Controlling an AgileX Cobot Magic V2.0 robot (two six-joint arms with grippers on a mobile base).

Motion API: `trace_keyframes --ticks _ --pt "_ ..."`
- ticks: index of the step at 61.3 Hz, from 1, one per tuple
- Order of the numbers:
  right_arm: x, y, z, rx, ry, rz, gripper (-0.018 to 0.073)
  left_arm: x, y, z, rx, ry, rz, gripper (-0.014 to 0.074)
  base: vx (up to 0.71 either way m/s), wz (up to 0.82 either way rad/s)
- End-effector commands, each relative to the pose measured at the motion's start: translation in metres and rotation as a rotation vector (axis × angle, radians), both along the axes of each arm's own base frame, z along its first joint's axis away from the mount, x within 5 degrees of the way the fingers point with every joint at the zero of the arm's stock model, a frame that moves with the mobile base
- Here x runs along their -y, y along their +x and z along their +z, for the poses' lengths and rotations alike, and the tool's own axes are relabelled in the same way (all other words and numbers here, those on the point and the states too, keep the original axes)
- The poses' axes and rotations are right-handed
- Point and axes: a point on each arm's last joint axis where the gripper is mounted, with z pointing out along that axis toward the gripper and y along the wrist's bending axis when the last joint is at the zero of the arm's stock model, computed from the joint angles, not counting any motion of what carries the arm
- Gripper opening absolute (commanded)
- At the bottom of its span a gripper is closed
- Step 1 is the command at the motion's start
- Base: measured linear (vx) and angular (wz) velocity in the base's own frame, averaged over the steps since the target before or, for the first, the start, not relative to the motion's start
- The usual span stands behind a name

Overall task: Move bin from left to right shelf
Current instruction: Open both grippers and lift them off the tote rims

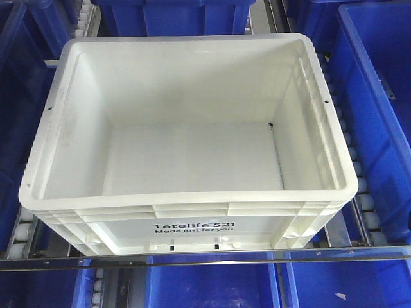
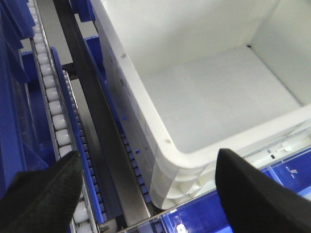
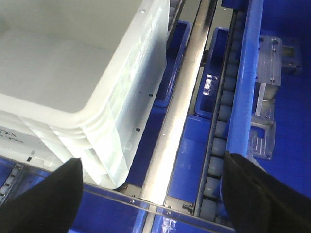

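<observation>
An empty white bin point(image 1: 186, 135) marked "Totelife 521" sits on the shelf rollers, filling the middle of the front view. My left gripper point(image 2: 146, 194) is open, its black fingers point(image 2: 43, 194) spread either side of the bin's front left corner point(image 2: 170, 184) and above it, not touching. My right gripper point(image 3: 150, 199) is open, its fingers point(image 3: 257, 189) spread above the bin's front right corner point(image 3: 107, 160) and the steel divider rail. Neither gripper shows in the front view.
Blue bins point(image 1: 379, 96) stand left, right, behind and on the shelf below. White roller tracks point(image 2: 53, 107) and steel rails point(image 3: 180, 111) run along both sides of the white bin. A steel front lip point(image 1: 205, 260) crosses the shelf edge.
</observation>
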Motion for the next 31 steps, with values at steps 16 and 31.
trace_keyframes --ticks 16,31 --pt "0.006 -0.005 0.009 0.071 0.006 -0.039 0.0218 0.002 0.005 -0.008 0.032 -0.024 0.001 0.0314 0.0 0.0" --pt "0.007 -0.005 0.009 0.071 0.002 -0.041 -0.0013 0.002 0.005 -0.008 0.032 -0.024 0.001 0.0102 0.0 0.0"
